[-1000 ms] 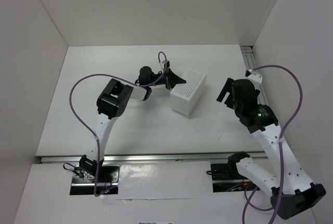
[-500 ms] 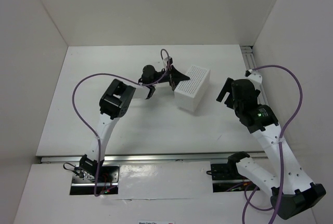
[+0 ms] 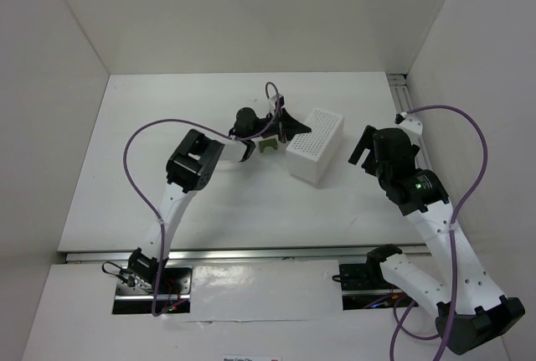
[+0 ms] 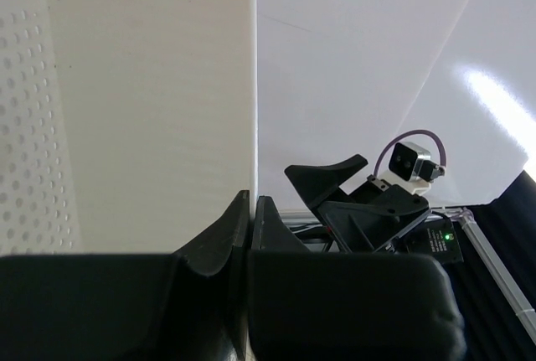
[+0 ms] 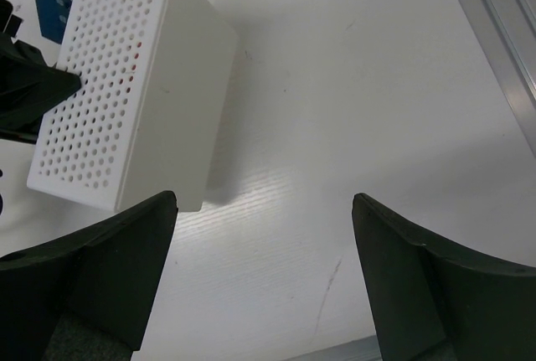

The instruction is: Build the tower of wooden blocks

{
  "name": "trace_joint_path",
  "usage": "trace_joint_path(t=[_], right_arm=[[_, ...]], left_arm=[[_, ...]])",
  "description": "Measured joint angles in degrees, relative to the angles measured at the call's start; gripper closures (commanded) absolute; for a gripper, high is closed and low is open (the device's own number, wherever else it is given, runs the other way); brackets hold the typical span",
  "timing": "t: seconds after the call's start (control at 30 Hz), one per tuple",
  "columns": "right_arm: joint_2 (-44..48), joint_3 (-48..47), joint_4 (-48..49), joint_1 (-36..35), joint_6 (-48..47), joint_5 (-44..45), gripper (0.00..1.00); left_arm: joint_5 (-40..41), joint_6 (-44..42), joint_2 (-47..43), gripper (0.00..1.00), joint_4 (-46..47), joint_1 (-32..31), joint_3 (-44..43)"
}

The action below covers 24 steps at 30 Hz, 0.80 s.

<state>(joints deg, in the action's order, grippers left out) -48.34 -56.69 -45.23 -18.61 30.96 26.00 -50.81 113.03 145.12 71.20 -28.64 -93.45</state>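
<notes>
An olive green block (image 3: 268,146) lies on the table just left of the white perforated tray (image 3: 318,147). My left gripper (image 3: 289,124) is shut on the tray's left wall, with the thin wall (image 4: 254,85) pinched between the jaws (image 4: 252,202). In the right wrist view a blue block (image 5: 53,5) lies beyond the tray (image 5: 193,68), and red shows through its holes (image 5: 126,81). My right gripper (image 3: 366,145) is open and empty to the right of the tray, over bare table (image 5: 264,235).
White walls close in the table on the left, back and right. A metal rail (image 3: 402,93) runs along the right edge. Purple cables loop off both arms.
My left gripper has moved right with the tray's wall in it. The tray has shifted right and the olive green block has come out of it. The right arm has not moved.
</notes>
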Motion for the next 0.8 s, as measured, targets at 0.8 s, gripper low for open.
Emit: trace_joint_path(t=[0.8], right_arm=[[1.2, -7.6, -5.4, 0.0, -0.7, 0.2, 0.04]], left_arm=[[-9.5, -5.3, -9.2, 1.00, -2.2, -3.1, -0.5]])
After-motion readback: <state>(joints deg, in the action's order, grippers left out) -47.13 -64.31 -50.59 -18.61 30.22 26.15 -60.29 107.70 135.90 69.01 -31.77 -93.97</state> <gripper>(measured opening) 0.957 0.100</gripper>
